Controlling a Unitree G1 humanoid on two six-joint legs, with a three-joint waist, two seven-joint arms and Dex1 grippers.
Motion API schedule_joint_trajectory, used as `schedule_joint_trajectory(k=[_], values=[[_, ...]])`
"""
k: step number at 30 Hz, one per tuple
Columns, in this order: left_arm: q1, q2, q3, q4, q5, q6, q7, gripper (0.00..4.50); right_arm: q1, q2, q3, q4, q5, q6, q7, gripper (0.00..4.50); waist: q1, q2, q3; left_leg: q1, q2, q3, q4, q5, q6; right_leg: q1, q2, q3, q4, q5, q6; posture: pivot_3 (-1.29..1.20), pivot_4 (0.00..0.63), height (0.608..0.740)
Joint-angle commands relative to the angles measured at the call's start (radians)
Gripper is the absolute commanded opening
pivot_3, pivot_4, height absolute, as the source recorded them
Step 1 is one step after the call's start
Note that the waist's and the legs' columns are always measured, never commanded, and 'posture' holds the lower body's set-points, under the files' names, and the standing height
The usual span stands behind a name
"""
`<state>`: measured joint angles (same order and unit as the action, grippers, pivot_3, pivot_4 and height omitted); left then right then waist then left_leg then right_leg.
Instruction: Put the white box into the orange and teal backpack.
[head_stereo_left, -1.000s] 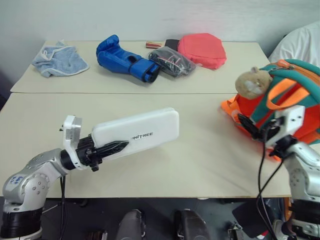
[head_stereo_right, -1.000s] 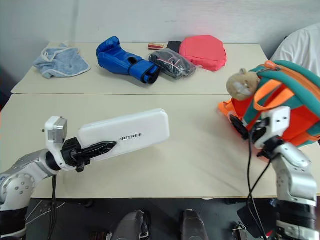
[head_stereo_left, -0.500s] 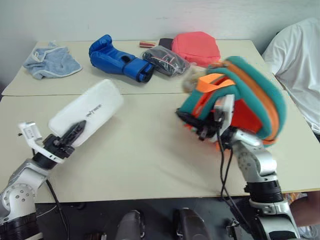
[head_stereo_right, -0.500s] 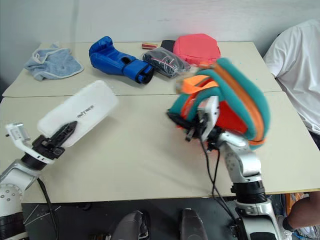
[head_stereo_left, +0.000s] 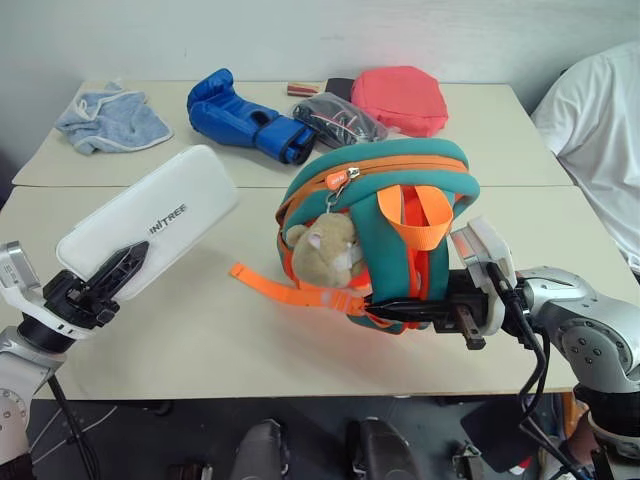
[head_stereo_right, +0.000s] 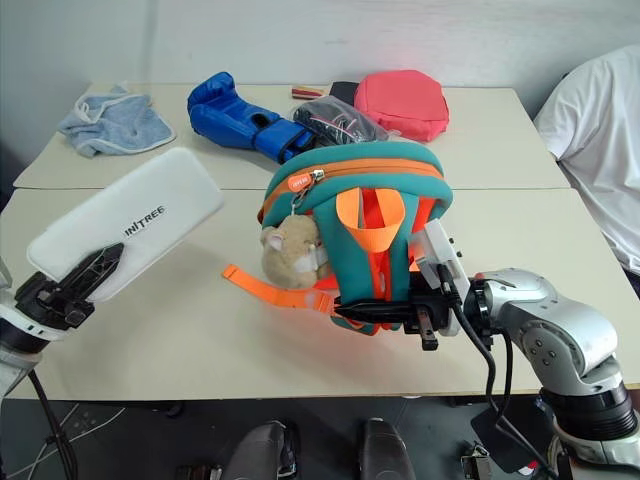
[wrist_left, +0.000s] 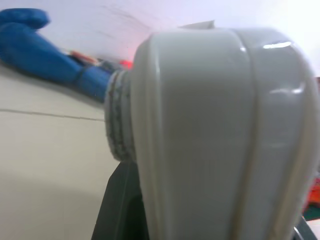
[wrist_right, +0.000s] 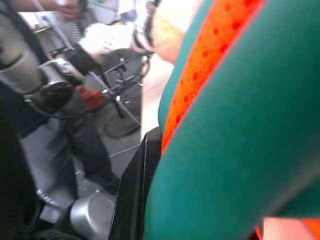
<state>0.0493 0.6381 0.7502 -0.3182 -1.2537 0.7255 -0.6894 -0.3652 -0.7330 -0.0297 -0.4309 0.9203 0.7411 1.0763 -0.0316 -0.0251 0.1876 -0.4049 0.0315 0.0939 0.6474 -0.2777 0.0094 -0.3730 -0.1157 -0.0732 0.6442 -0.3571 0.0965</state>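
Swinging in from the tabletop's (head_stereo_left: 250, 330) right edge, right gripper (head_stereo_left: 400, 311) clenched the orange and teal backpack (head_stereo_left: 400, 215) mid-table, zipper shut; left gripper (head_stereo_left: 105, 285) grasped the white box (head_stereo_left: 150, 225), insertion pending.

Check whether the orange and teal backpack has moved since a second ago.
Yes. The orange and teal backpack, held by the right hand, has shifted from the table's right edge toward its middle, now in front of the coral-red pouch.

Silver arms, blk pincers, blk cables
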Motion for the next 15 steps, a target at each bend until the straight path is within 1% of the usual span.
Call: schedule_joint_trajectory(k=[1, 3, 5, 6, 9, 10, 11, 13, 15], values=[[0.032, 0.078, 0.076, -0.138, -0.153, 0.04, -0.01, 1.22, -0.005, 0.017, 0.002, -0.001, -0.023, -0.03, -0.006, 0.03, 0.001, 0.0, 0.0, 0.0, 0.0, 0.0, 0.0, 0.0, 0.0, 0.0, 0.0, 0.0, 0.0, 0.0, 0.0, 0.0, 0.15, 0.74], [0.033, 0.124, 0.058, -0.174, -0.17, 0.055, -0.023, 1.22, -0.006, 0.026, 0.009, 0.01, -0.038, -0.033, -0.007, 0.03, 0.003, 0.001, 0.0, 0.0, -0.001, 0.0, 0.0, 0.0, 0.0, 0.0, 0.0, 0.0, 0.0, 0.0, 0.0, 0.0, 0.15, 0.74], [0.016, 0.164, 0.02, -0.186, -0.136, 0.051, -0.044, 1.22, -0.008, 0.034, 0.018, 0.021, -0.054, -0.041, -0.005, 0.03, 0.008, 0.001, 0.0, 0.0, -0.001, 0.0, 0.001, 0.001, 0.001, 0.001, 0.0, 0.0, 0.001, 0.0, 0.0, 0.0, 0.15, 0.74], [-0.02, 0.169, -0.03, -0.173, -0.072, 0.024, -0.043, 1.22, -0.009, 0.04, 0.022, 0.023, -0.058, -0.042, -0.005, 0.03, 0.009, 0.001, 0.0, 0.0, -0.001, 0.0, 0.001, 0.001, 0.001, 0.002, 0.0, 0.0, 0.001, 0.0, 0.0, 0.0, 0.15, 0.74], [-0.096, 0.171, -0.144, -0.136, 0.055, -0.032, -0.059, 1.22, -0.017, 0.058, 0.031, 0.027, -0.067, -0.04, -0.009, 0.03, 0.016, 0.001, 0.0, 0.0, -0.003, 0.0, 0.002, 0.001, 0.002, 0.002, 0.0, 0.0, 0.001, 0.0, 0.0, 0.0, 0.15, 0.74], [-0.118, 0.176, -0.194, -0.122, 0.12, -0.061, -0.081, 1.22, -0.02, 0.061, 0.035, 0.027, -0.068, -0.038, -0.007, 0.03, 0.017, 0.001, 0.0, 0.0, -0.002, 0.0, 0.002, 0.002, 0.002, 0.002, 0.0, 0.0, 0.001, 0.0, 0.0, 0.0, 0.15, 0.74], [-0.144, 0.183, -0.26, -0.101, 0.22, -0.123, -0.12, 1.22, -0.021, 0.064, 0.038, 0.026, -0.072, -0.039, -0.004, 0.03, 0.018, 0.001, 0.0, 0.0, -0.002, 0.0, 0.001, 0.002, 0.002, 0.001, 0.001, 0.0, 0.001, 0.0, 0.0, 0.0, 0.15, 0.74], [-0.206, 0.186, -0.333, -0.058, 0.299, -0.169, -0.158, 1.22, -0.02, 0.063, 0.036, 0.023, -0.074, -0.035, -0.002, 0.03, 0.022, 0.001, 0.0, 0.0, -0.002, 0.001, 0.001, 0.002, 0.001, 0.001, 0.001, 0.0, 0.0, 0.0, 0.0, 0.0, 0.15, 0.74], [-0.244, 0.192, -0.362, -0.035, 0.337, -0.205, -0.209, 1.22, -0.014, 0.054, 0.028, 0.018, -0.067, -0.026, -0.001, 0.03, 0.027, 0.001, 0.0, 0.0, -0.002, 0.002, 0.001, 0.002, 0.001, 0.0, 0.002, 0.0, 0.0, 0.0, 0.0, 0.0, 0.15, 0.74]])
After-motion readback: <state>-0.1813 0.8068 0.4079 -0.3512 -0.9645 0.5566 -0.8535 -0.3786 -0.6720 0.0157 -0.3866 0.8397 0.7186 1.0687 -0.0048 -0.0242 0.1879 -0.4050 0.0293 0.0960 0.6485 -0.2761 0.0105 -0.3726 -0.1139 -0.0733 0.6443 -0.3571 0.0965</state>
